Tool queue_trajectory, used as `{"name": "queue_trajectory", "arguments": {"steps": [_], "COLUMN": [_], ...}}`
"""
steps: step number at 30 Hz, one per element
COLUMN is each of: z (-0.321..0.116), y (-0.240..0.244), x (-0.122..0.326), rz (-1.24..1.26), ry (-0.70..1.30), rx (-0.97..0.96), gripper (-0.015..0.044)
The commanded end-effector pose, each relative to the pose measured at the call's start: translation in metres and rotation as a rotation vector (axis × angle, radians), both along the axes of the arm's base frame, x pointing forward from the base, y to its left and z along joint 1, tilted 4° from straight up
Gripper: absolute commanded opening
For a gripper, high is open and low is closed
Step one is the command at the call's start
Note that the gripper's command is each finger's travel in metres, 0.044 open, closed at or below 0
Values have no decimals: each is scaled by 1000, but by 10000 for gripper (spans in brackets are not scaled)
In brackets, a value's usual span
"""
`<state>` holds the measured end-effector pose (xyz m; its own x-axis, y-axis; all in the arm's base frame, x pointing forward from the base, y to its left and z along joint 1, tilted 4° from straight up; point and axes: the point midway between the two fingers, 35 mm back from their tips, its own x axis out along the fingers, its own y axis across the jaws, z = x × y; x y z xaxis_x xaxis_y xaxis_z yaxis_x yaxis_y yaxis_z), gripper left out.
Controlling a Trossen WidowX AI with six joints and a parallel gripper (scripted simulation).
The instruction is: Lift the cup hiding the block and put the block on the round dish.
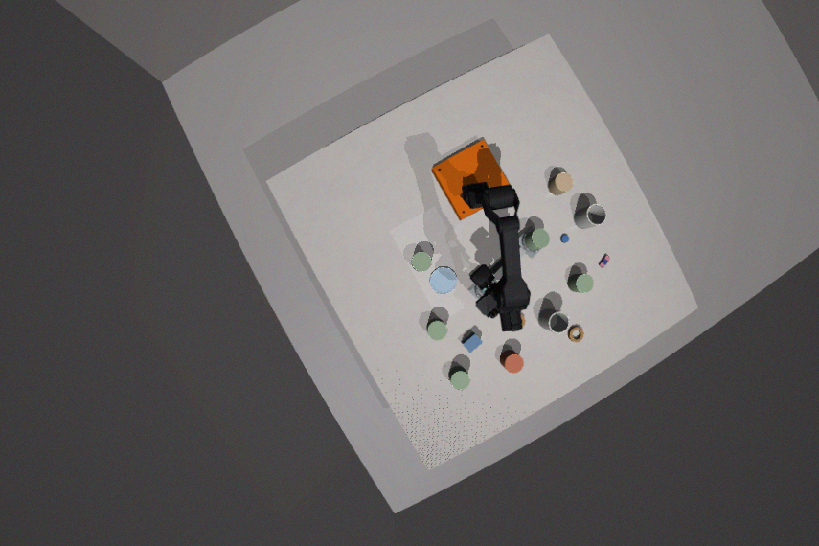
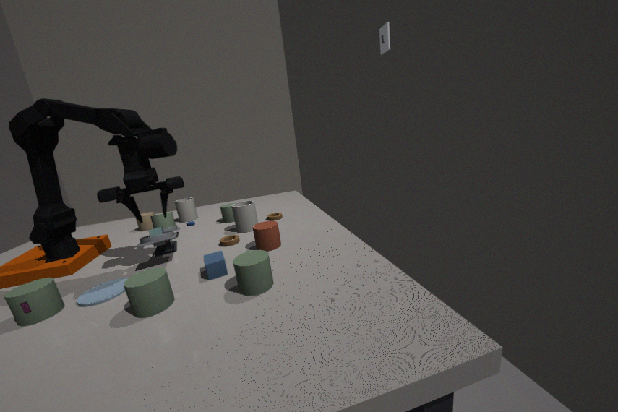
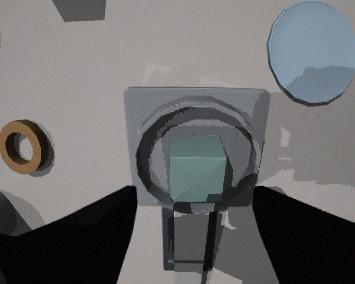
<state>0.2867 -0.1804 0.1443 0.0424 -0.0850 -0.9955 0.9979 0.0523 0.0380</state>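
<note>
The robot's arm (image 1: 508,247) (image 2: 83,110) is showing a black finish from end to end, with blocky, faceted housings swelling at the joints and slimmer links running between them. A fat, rounded barrel (image 2: 157,142) is bulging near the wrist. Below it, the gripper (image 2: 152,218) (image 3: 194,195) is wearing the same black, its crossbar carrying a chunky block at either end and two fingers tapering to narrow tips. The base plate (image 1: 456,161) (image 2: 17,262) is glowing bright orange, flat and four-sided, with small dark screw holes dotting its corners.
</note>
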Motion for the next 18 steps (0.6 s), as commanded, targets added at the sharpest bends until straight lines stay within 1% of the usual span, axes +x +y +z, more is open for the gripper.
{"name": "queue_trajectory", "arguments": {"steps": [1,18], "z": [-8,-33], "y": [0,-2], "x": [-2,0], "rz": [-4,-4], "ry": [11,11], "rx": [2,2], "gripper": [260,260]}}
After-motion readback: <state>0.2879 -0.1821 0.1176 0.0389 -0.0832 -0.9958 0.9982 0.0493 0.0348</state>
